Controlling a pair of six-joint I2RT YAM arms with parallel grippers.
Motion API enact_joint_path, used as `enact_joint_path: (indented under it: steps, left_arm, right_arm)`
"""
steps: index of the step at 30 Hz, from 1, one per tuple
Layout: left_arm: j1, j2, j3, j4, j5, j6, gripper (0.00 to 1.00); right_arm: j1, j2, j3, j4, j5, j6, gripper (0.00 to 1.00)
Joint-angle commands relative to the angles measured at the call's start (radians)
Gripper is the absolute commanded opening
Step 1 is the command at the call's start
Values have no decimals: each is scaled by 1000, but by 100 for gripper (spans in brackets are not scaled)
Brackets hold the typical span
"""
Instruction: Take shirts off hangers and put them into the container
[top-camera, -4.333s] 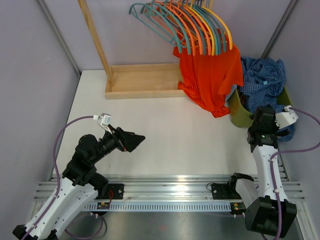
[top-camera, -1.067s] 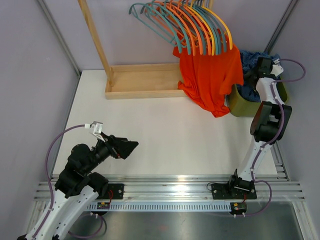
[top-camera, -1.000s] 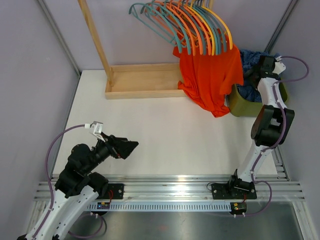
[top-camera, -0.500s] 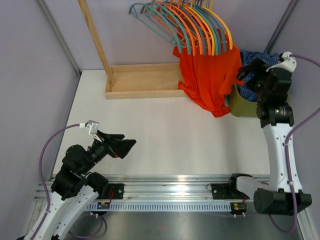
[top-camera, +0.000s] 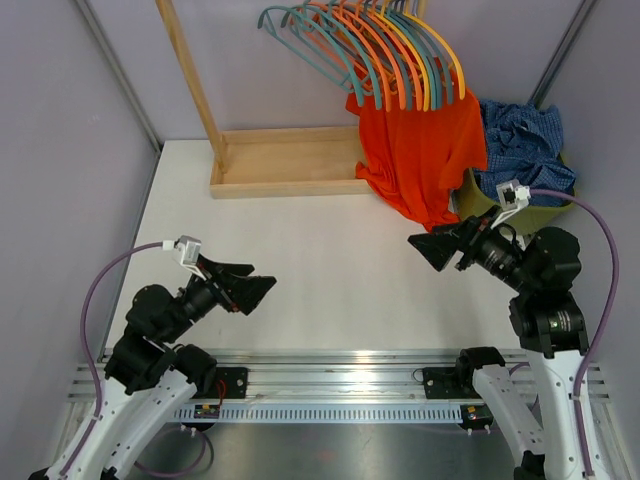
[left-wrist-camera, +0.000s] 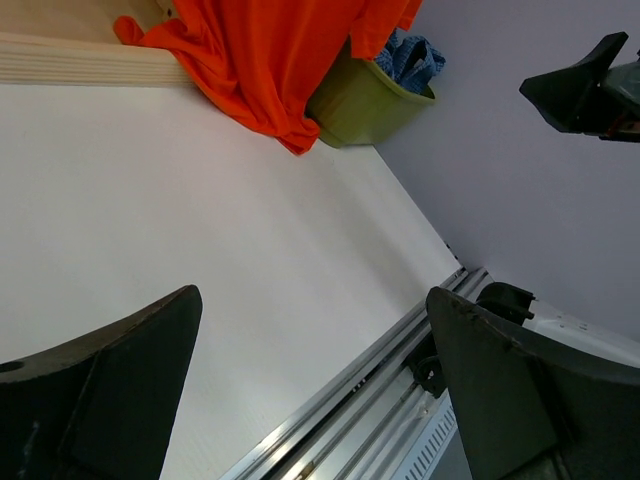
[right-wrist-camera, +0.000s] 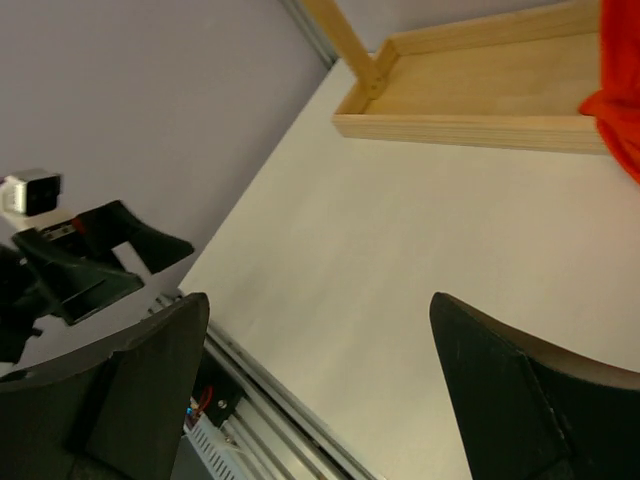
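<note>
Both pairs of jaws are spread fully apart and hold nothing. Between the fingers of the left gripper (top-camera: 256, 281) the wrist view shows bare white table (top-camera: 330, 260) and part of the metal rail at its near edge, and the same goes for the right gripper (top-camera: 424, 245). The two grippers point toward each other across the table, well apart, so each appears small in the other's wrist camera. The orange-red shirt (top-camera: 420, 160) hangs from the bunch of orange, teal and yellow hangers (top-camera: 385, 50), far ahead of the left jaws and off to their right. For the right jaws it is off to the side, and only its edge shows at the right border of that wrist view. The shirt's lower hem droops beside the olive-green container (top-camera: 478, 208), which lies behind the right jaws, close to that arm's wrist. A dark blue checked shirt (top-camera: 522, 140) is heaped in the container. The light wooden base frame (top-camera: 285, 160) lies ahead of both jaws at the table's far edge.
</note>
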Motion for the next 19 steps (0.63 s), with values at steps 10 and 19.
enact_joint_path:
  steps: [10,19]
  left_arm:
    - [0,38,100,111,66,17,99]
    - [0,89,157,94,47,56,99]
  right_arm:
    - [8,-121,-60,110,-290,74,100]
    - [8,-100,-85,188,-313,102,99]
